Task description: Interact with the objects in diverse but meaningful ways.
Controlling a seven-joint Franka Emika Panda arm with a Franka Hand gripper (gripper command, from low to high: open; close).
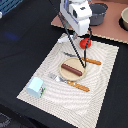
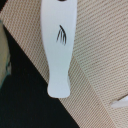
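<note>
Robot arm (image 1: 79, 14): white, blocky end housing with grey panels and 2 dark cables trailing from it. Utensil handle: smooth, white, tapering, bearing a small black leaf-like mark.

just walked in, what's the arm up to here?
The gripper hangs over the far end of the woven placemat, right beside the red tomato. It is not touching or gripping the tomato. The brown sausage lies on the round plate, with a knife and a fork on either side. The small carton stands at the mat's near corner.
</note>
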